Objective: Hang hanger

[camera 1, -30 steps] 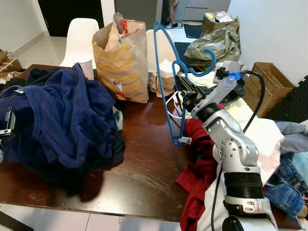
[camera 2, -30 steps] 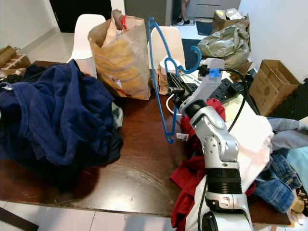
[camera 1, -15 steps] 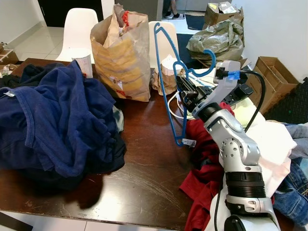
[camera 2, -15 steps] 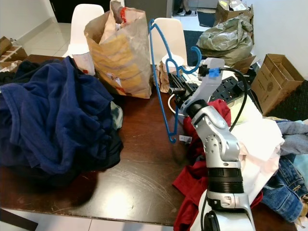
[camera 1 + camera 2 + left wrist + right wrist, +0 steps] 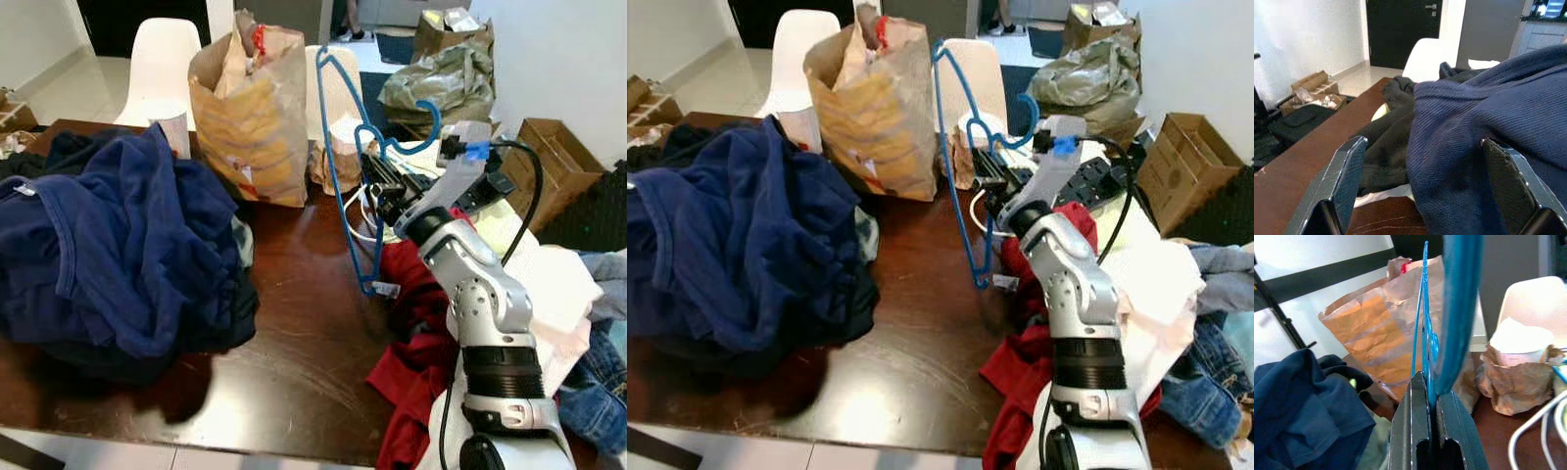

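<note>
The right gripper (image 5: pixel 1432 396) is seen clamped narrow on the blue hanger (image 5: pixel 341 166), a thin wire-like plastic frame held upright on edge above the dark table (image 5: pixel 294 362), its hook (image 5: pixel 416 127) at 2 o'clock of the gripper, with the paper bag (image 5: pixel 250 117) at 9 o'clock of it.

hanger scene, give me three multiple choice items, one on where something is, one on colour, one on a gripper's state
1. Where does the brown paper bag stand?
A. on the dark table
B. on the floor
C. on a chair

2. What colour is the hanger?
A. red
B. blue
C. white

3. How is the right gripper?
A. open, holding nothing
B. shut on the hanger
C. shut on red cloth

Key: 1 A, its base sits on the table beside the navy clothes. 2 B, its frame is blue. 3 B, the wrist view shows both fingers pressed against the blue wire.
</note>
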Available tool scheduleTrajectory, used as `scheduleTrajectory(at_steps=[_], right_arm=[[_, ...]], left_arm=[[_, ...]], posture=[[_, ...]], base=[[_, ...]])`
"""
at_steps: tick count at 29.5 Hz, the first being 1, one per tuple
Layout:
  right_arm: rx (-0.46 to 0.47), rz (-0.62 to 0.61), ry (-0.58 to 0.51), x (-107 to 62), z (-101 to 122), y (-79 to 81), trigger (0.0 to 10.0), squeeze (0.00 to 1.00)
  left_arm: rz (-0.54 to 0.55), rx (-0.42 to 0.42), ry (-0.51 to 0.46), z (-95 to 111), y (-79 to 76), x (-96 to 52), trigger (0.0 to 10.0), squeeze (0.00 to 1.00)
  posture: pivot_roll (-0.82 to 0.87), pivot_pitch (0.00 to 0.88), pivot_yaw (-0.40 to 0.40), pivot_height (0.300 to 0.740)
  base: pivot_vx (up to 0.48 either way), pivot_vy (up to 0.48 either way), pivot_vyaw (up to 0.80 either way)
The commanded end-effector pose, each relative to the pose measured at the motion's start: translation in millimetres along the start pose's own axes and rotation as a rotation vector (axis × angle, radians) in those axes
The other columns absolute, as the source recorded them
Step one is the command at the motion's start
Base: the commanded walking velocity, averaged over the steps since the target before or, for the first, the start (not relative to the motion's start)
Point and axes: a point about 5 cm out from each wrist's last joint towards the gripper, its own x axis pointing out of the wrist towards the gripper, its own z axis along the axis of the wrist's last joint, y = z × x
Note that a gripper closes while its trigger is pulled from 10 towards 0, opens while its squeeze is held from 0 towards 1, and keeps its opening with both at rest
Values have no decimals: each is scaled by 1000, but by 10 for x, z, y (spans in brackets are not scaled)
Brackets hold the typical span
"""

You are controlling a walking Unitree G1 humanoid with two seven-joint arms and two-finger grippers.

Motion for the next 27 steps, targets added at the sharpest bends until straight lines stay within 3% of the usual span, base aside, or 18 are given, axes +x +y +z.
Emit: scheduleTrajectory(at_steps=[1, 6, 17, 20, 27], right_arm=[[-6, 0, 3, -3, 27, -20, 10000, 0], [-8, 2, 8, -10, 27, -25, 10000, 0], [-14, 14, 21, -18, 29, -18, 10000, 0], [-21, 22, 28, -25, 42, -11, 10000, 0], [-30, 26, 35, -39, 69, -15, 10000, 0]], left_arm=[[35, 28, -13, 40, 133, -2, 10000, 0], [66, 46, -34, 93, 235, 4, 10000, 0], [44, 31, -99, 219, 296, 64, 10000, 0], [-29, -54, -112, 162, 217, 89, 10000, 0], [-54, -106, -85, 18, 215, 138, 10000, 0]], posture=[[-44, 138, -64, 740], [-42, 147, -74, 740], [-52, 162, -87, 740], [-64, 168, -92, 740], [-77, 179, -95, 740]], base=[[0, 0, 0], [0, 0, 0], [0, 0, 0], [0, 0, 0], [0, 0, 0]])
